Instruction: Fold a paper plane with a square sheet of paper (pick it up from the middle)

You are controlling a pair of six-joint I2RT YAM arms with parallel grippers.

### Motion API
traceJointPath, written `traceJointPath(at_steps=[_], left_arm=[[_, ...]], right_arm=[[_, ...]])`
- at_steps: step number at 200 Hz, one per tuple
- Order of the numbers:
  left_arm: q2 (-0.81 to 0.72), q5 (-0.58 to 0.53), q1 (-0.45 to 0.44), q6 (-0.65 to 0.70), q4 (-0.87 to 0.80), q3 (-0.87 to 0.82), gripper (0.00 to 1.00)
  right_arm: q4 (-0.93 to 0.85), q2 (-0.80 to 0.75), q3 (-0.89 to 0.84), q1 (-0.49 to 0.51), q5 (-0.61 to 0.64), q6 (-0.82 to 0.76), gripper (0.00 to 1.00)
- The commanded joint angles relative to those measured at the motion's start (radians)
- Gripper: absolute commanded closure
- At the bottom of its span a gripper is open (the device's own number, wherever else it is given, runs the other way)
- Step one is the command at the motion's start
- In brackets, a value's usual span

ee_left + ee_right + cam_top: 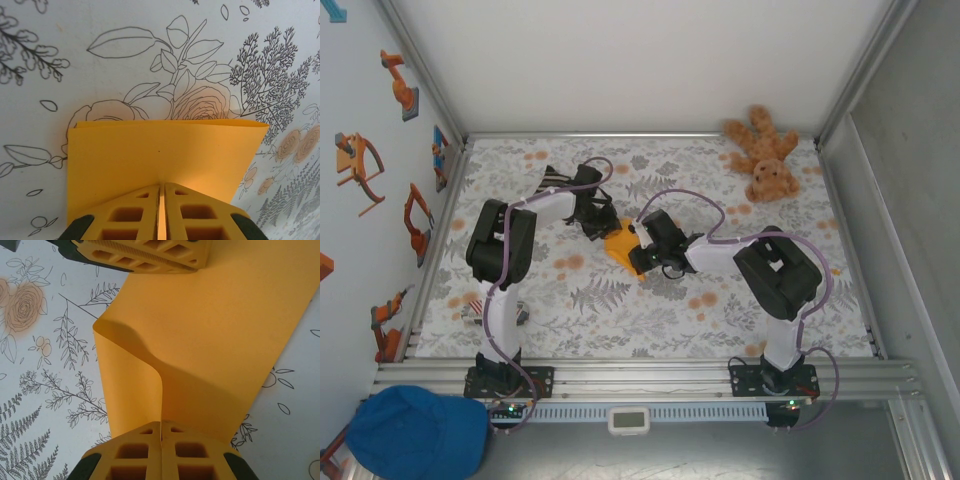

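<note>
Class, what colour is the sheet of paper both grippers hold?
The paper is plain orange-yellow, clearest in the right wrist view.

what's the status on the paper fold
Left gripper shut on the paper sheet. Right gripper shut on its opposite end, sheet bowed between. Teddy bear well clear.

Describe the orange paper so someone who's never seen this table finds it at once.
Look at the middle of the floral table, where both arms' jaws meet. The square sheet of paper is held there: thin, plain orange-yellow, unlike the furry brown teddy bear.
</note>
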Motion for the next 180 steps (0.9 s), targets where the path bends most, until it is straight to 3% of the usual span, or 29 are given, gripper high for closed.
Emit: traceJointPath(at_steps=[1, 180], left_arm=[[0.040, 0.001, -0.015, 0.018, -0.049, -0.011, 0.89], [0.041, 0.002, -0.018, 0.012, -0.041, -0.018, 0.90]], right_arm=[[-0.020, 0.015, 0.027, -0.006, 0.011, 0.011, 1.00], [-0.034, 0.025, 0.025, -0.007, -0.013, 0.017, 1.00]])
